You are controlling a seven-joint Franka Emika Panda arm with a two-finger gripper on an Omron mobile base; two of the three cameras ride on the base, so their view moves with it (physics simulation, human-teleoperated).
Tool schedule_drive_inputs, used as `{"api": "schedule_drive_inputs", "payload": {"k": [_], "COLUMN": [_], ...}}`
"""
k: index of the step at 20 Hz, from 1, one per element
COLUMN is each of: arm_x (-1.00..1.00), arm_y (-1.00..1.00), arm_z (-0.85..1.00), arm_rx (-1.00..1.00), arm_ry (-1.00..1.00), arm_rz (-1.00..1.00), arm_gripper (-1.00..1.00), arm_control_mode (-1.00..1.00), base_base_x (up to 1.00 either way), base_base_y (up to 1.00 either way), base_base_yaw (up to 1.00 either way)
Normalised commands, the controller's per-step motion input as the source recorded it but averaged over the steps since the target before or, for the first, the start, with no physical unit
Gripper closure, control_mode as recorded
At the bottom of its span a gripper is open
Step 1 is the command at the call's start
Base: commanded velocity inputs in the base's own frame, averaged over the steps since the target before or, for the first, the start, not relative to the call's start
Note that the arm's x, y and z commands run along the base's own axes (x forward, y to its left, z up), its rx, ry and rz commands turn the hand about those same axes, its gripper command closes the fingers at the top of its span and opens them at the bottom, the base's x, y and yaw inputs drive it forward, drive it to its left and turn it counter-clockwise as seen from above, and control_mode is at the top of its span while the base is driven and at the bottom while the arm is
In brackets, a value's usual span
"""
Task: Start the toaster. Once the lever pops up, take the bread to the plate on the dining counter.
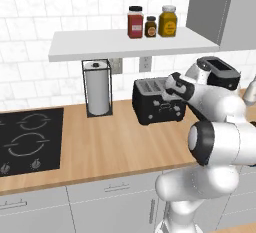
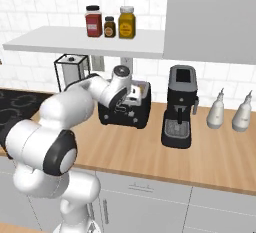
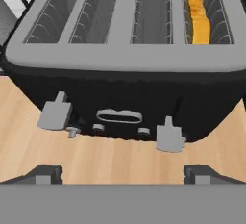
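On the wooden surface (image 3: 29, 122), the black boxy four-slot toaster (image 3: 129, 88) shows two grey levers; the left lever (image 3: 55, 112) sits higher than the right lever (image 3: 169, 136). The golden-crusted bread slice (image 3: 201, 21) stands in the rightmost slot. The robot's hand (image 3: 123, 172) hovers before the front, fingers spread wide, empty. It should probably back away and wait for the bread to pop up.

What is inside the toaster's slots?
In the hand view, the toaster holds one bread slice in its rightmost slot; three other slots show bare wire guides. The slice's lower part is hidden inside.
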Motion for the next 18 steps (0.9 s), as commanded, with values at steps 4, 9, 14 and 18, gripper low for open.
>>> {"api": "schedule_drive_inputs", "payload": {"k": [4, 9, 14, 18], "arm_x": [-0.6, -0.87, -0.77, -0.48], "arm_y": [0.0, 0.0, 0.0, 0.0], "arm_z": [1.0, 0.92, 0.65, 0.44], "arm_rx": [0.09, 0.04, 0.0, 0.0], "arm_ry": [0.09, 0.13, 0.11, 0.08], "arm_rz": [-0.06, -0.07, -0.14, -0.1], "arm_gripper": [-1.0, -1.0, -1.0, -1.0], "arm_control_mode": [-1.0, -1.0, -1.0, -1.0], "base_base_x": [0.0, 0.0, 0.0, 0.0], "base_base_y": [0.0, 0.0, 0.0, 0.0], "base_base_yaw": [0.0, 0.0, 0.0, 0.0]}}
